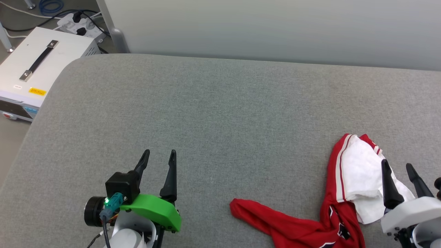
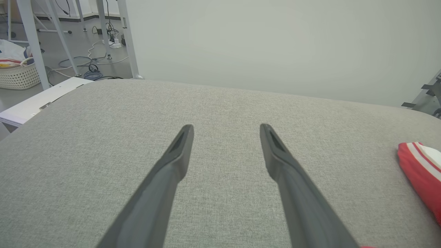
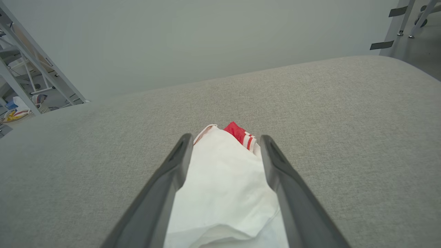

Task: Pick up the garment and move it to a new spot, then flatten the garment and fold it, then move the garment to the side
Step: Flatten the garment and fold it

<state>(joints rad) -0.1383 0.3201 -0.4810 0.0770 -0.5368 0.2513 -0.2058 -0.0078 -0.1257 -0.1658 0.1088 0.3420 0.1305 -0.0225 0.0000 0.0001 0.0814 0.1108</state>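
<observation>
Grey table [image 1: 220,113] holds the garment [image 1: 348,179] beneath the right claw [image 1: 396,164].

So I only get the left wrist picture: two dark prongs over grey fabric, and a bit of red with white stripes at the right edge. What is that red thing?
Observer: A crumpled red garment with a white sleeve, lying on the robot's right side of the grey table.
Operator: Is anything holding it?
Observer: No. The right end effector is open, with the white sleeve showing between its spread fingers, not pinched.
Operator: And the white slab at my left edge?
Observer: A white box with a black carry handle and a yellow label, beside the table's far left corner.
</observation>
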